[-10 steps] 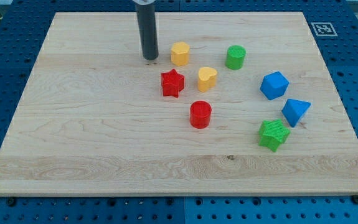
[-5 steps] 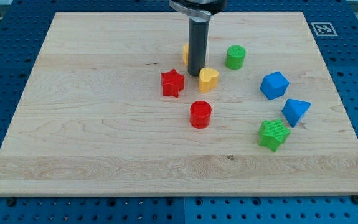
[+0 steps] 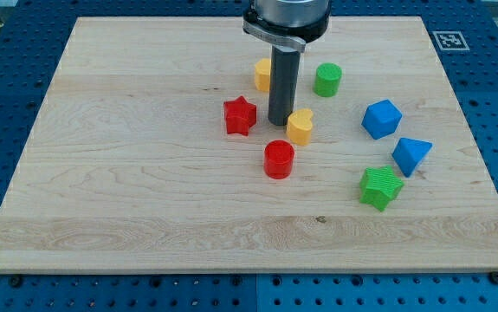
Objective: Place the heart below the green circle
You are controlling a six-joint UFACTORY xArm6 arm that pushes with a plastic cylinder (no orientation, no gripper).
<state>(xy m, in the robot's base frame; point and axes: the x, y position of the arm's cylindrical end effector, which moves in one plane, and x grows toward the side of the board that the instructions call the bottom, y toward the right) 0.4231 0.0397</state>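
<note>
The yellow heart [image 3: 300, 126] lies on the wooden board [image 3: 127, 173], below and to the left of the green circle [image 3: 327, 79]. My tip [image 3: 279, 122] stands on the board touching the heart's left side, between it and the red star [image 3: 240, 115]. The rod hides part of a yellow block [image 3: 262, 74] behind it.
A red cylinder [image 3: 279, 159] sits just below the heart. A blue cube [image 3: 381, 119], a blue pyramid-like block [image 3: 411, 155] and a green star [image 3: 380, 187] lie at the view's right.
My tip moved right from the yellow block's left and down to the heart. The heart slid a little right and down.
</note>
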